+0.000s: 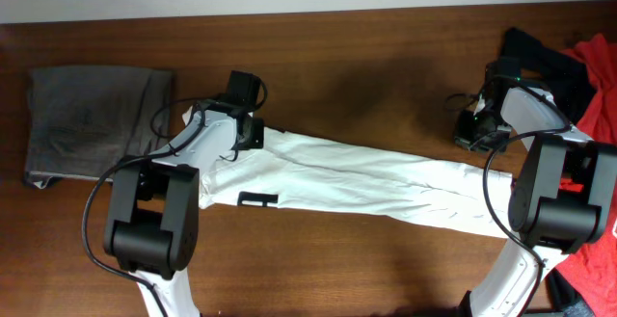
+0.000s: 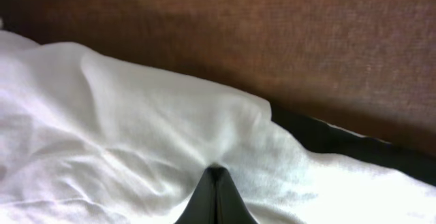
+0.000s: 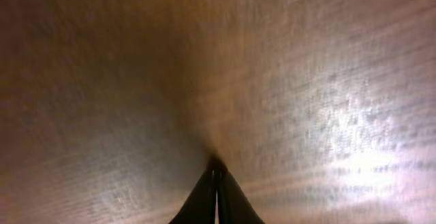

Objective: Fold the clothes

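Observation:
The clothes (image 1: pixel 357 177), a white T-shirt, lie in a long narrow band across the wooden table (image 1: pixel 366 66), running from the upper left down to the lower right. A small black mark (image 1: pixel 257 198) shows near its left end. My left gripper (image 1: pixel 253 132) rests at the band's upper-left edge. In the left wrist view the gripper (image 2: pixel 216 171) is shut, and the white fabric (image 2: pixel 136 129) puckers in toward its tips. My right gripper (image 1: pixel 469 132) hovers over bare wood just behind the shirt's upper edge, near its right end. In the right wrist view its fingers (image 3: pixel 216 161) are together with nothing in them.
Folded grey-brown trousers (image 1: pixel 92 119) lie at the table's left end. A black garment (image 1: pixel 540 52) and a red garment (image 1: pixel 603 86) are piled at the right edge, close behind the right arm. Both arm bases stand along the front edge.

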Available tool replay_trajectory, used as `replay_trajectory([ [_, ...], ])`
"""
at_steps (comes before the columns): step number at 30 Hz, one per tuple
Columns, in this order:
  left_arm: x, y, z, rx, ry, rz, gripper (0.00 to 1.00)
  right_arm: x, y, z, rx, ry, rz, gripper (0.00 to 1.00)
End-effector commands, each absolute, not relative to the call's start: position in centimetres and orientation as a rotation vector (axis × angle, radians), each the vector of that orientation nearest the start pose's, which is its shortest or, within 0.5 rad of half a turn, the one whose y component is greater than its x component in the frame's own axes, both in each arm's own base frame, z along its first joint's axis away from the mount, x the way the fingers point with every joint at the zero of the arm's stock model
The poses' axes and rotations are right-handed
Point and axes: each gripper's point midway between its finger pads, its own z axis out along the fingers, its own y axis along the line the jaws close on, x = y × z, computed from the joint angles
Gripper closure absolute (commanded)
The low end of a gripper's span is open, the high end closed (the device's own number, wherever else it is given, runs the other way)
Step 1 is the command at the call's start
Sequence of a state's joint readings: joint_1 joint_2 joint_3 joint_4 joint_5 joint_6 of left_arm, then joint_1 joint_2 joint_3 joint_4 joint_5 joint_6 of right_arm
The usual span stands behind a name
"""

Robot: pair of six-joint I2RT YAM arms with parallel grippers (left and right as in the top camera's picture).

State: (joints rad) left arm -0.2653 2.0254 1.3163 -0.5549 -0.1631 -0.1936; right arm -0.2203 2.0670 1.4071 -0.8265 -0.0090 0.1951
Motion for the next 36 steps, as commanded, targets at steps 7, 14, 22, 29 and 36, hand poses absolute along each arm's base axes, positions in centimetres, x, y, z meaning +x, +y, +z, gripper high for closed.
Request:
replay_trajectory([
  [7,45.1,-8.5,6.0,0.078,2.744,0.143,1.00,39.3,-9.1,3.6,0.624,3.042,0.016,0.81],
  [14,44.9,-9.0,15.0,0.019,2.657,0.057,1.00,34.4,-9.9,7.9,0.838,3.170,0.038,0.96],
  [22,42.1,-8.2,13.8,-0.017,2.763,0.086,1.00,30.5,-8.8,2.6,0.876,3.281,0.057,0.96],
  [29,41.0,-7.9,12.3,-0.012,2.810,0.105,1.00,30.2,-8.5,-1.8,0.858,3.222,0.071,0.96],
  [36,40.2,-7.6,11.2,-0.011,2.842,0.121,1.00,33.4,-9.5,-3.2,0.807,3.069,0.057,0.96],
])
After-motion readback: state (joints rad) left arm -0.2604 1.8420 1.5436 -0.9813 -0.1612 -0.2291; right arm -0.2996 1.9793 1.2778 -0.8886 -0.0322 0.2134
